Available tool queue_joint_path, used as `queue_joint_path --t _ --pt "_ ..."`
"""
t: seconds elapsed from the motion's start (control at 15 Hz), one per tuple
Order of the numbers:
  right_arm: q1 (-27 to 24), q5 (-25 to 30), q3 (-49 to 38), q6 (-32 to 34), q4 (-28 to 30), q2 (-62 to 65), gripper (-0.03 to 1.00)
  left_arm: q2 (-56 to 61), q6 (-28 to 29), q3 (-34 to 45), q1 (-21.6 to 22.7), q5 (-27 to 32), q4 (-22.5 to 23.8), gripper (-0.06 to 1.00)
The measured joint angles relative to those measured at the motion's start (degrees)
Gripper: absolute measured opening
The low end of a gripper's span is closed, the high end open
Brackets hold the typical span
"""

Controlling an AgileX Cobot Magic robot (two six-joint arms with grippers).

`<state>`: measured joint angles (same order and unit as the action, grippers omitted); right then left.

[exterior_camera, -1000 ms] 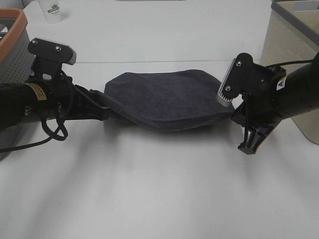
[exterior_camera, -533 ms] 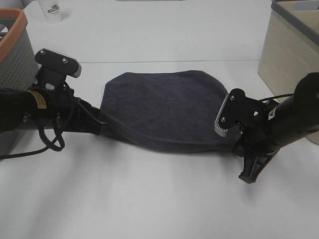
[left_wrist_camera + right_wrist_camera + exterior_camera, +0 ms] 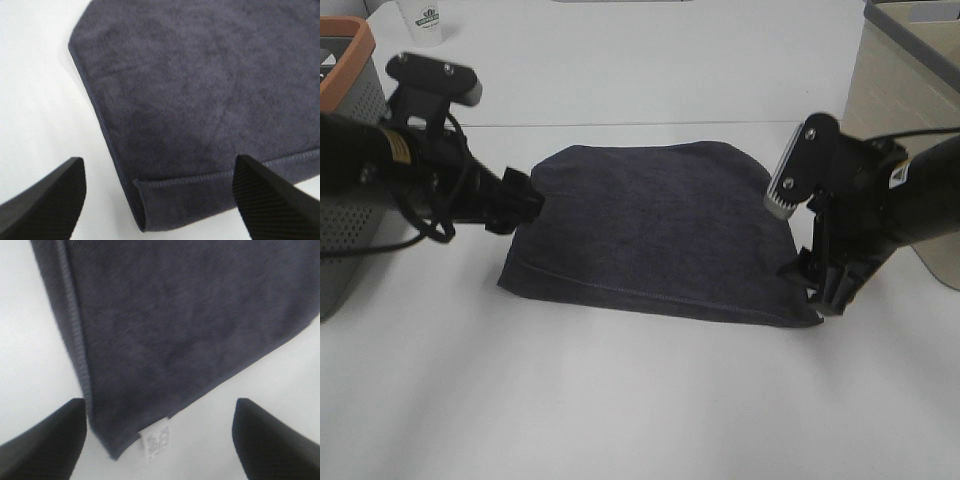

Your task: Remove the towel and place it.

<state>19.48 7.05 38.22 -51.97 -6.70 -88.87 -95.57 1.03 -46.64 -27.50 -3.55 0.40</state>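
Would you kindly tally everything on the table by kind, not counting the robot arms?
Towel: 1 (dark grey, lying flat)
Perforated bin with orange rim: 1
Beige bin with grey rim: 1
White cup: 1
Total: 4

- Bright, even overhead light; the white table (image 3: pixel 640 400) reads almost shadowless, nearly blown out.
- Soft, faint shadows lie beneath both arms and just beyond the left gripper (image 3: pixel 520 205).
- Right wrist view is softly blurred; the towel (image 3: pixel 170 325) weave and its tag (image 3: pixel 156 442) smear.
- Left wrist view is sharper, with stitching crisp between the fingertips (image 3: pixel 47 200).
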Motion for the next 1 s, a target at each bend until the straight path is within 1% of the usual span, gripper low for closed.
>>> queue_joint_path --t 0.13,0.27,0.33,0.4,0.53,0.67,0.73,0.8,0.87,0.93,1.0 --pt "0.0 -2.6 2.7 0.2 0.1 5.0 0.78 1.9 -0.4 -7.5 1.7 10.2 0.0 0.76" --pt "0.0 -6.0 7.1 0.2 0.1 8.0 0.76 2.4 -1.0 -17.1 4.6 20.5 0.0 0.76" --pt "0.0 -7.0 10.1 0.4 -0.5 8.5 0.75 2.5 -2.5 -21.5 6.5 26.1 0.0 0.76" --pt "0.0 -7.7 13.2 0.7 -1.8 8.5 0.75 2.6 -4.0 -25.6 8.4 30.7 0.0 0.76" --pt "0.0 -7.8 19.7 2.9 -6.3 8.3 0.75 2.6 -6.2 -33.3 12.9 38.8 -0.4 0.76" --pt "0.0 -7.6 25.8 6.4 -11.7 6.9 0.75 2.6 -8.1 -39.7 17.0 45.1 -0.7 0.76" --pt "0.0 -7.0 28.5 8.0 -13.8 6.0 0.75 2.6 -9.1 -42.2 19.1 47.2 -1.3 0.76" --pt "0.0 -7.0 30.9 9.9 -15.6 4.8 0.75 2.6 -9.8 -43.3 20.1 48.1 -1.9 0.76" --pt "0.0 -7.0 32.1 11.1 -16.8 4.2 0.75 2.6 -10.8 -45.3 21.8 49.6 -3.3 0.76" --pt "0.0 -5.1 34.9 12.6 -18.0 3.2 0.75 2.6 -12.2 -46.4 23.5 50.8 -5.2 0.76" --pt "0.0 7.0 41.0 14.4 -13.3 0.7 0.74 2.6 -14.9 -46.7 26.9 52.9 -10.1 0.76"
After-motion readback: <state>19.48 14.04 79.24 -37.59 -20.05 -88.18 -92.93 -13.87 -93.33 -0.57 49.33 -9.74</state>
